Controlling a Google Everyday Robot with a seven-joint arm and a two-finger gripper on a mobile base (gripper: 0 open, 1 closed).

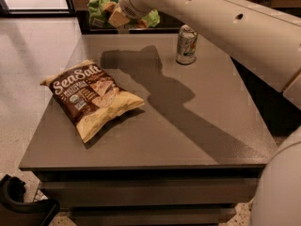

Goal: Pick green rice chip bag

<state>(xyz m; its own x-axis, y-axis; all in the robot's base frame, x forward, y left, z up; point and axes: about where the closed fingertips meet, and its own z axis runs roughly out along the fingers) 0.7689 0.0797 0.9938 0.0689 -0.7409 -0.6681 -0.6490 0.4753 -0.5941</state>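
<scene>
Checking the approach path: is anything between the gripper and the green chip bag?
Nothing visible. The gripper is right at the green chip bag by the far edge of the table; the brown bag and the can sit clear of it.

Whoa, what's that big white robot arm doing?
The robot's arm reaches to the far edge of the grey table, and its gripper is right at the small crinkly bright-green rice chip bag. Whether it grips the bag can't be seen. The bigger brown-and-cream Sea Salt chip bag lies flat on the table, and a silver drink can stands upright farther back.
</scene>
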